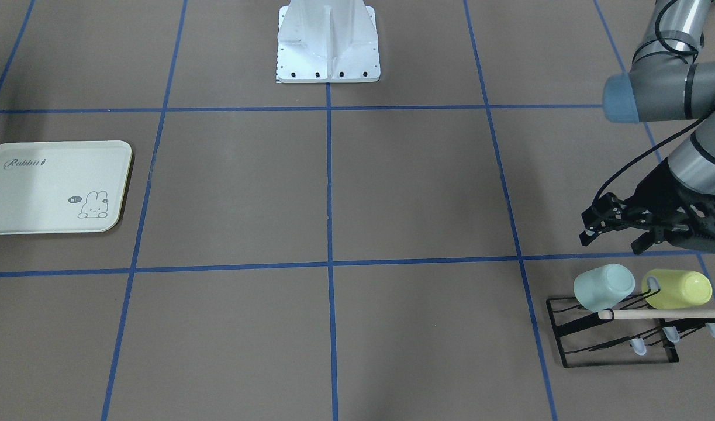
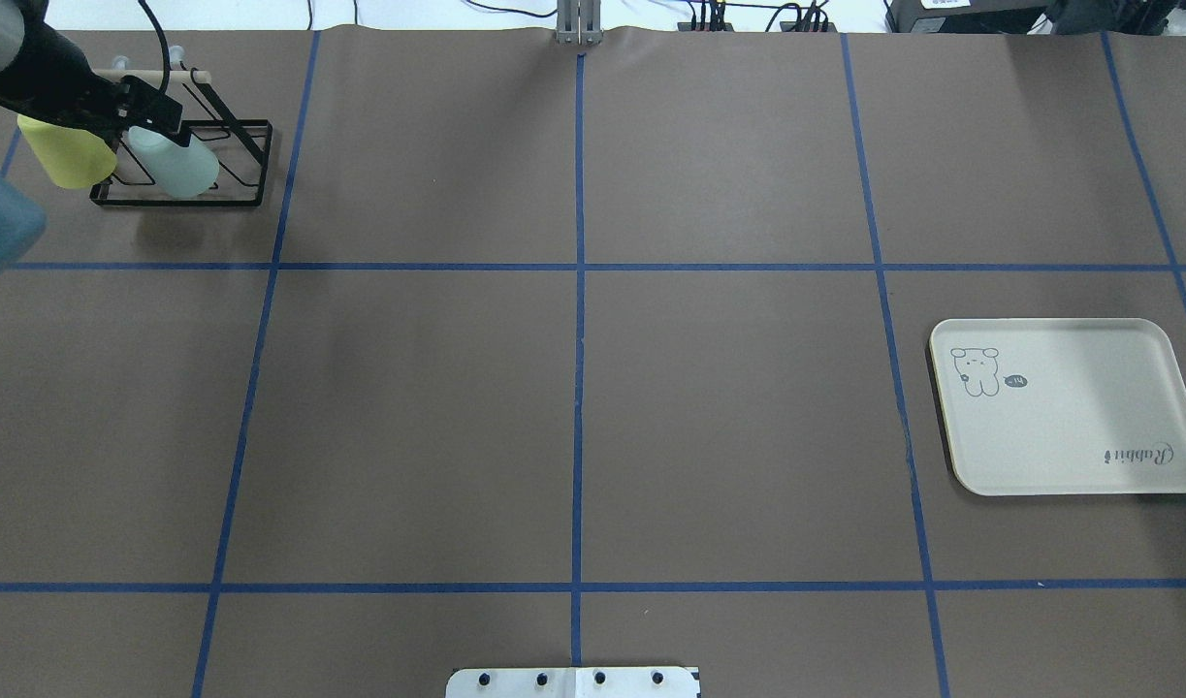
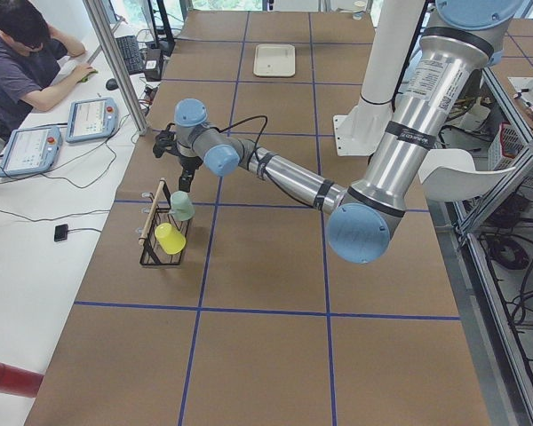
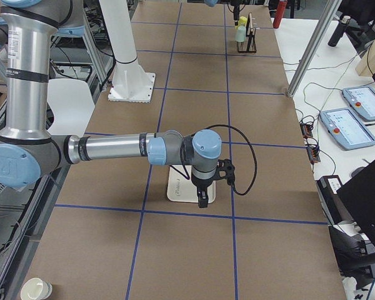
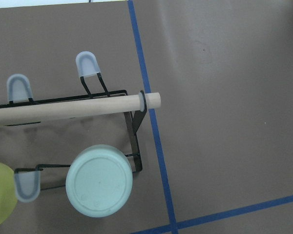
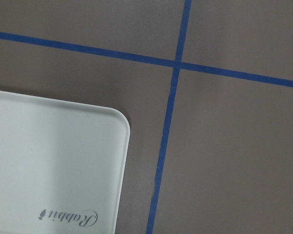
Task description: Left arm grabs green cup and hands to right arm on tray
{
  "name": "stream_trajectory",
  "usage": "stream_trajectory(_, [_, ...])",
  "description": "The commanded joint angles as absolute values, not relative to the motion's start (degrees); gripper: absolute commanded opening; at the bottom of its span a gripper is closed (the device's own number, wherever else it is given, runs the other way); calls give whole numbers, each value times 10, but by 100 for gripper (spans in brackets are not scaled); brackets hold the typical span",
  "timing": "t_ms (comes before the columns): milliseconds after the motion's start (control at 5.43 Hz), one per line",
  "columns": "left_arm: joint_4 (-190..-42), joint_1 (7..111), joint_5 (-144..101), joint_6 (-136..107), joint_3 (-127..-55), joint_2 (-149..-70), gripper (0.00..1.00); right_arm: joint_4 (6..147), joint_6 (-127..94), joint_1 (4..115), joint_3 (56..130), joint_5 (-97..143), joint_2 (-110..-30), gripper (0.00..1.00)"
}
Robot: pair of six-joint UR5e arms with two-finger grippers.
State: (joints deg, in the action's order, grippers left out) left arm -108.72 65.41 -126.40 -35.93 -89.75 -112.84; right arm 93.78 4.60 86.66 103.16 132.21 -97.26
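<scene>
Left wrist view: green cup (image 5: pixel 99 180) sits on the rack (image 5: pixel 135 141)

My left gripper (image 1: pixel 613 241) is near the rack, fingers spread. The green cup is on 1 prong, mouth down, bottom up, leaning. It looks light and slippery, so I should pinch its sides. My right gripper (image 4: pixel 203 201) is far from the rack; its fingers are spread.

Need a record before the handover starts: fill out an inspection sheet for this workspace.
Surface: brown table with blue tape grid.
Job's things: green cup inverted on the wire rack; tray at the opposite end.
Clutter: yellow-green cup on the same rack.
Grippers: left gripper open above the green cup, holding nothing; right gripper over the tray, open.
Cables: black cable loops off the left wrist.
Surroundings: operator seated at a side desk with teach pendants.
</scene>
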Motion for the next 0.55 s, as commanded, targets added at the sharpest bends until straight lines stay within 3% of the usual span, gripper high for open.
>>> stream_trajectory(0, [-1082,648,-1227,-338,-867,-1136,100,938,47,867,1032,1323,-972,100])
stream_trajectory(368, [-1083,648,-1223,-323,-842,-1147,100,938,46,867,1031,1323,-972,100])
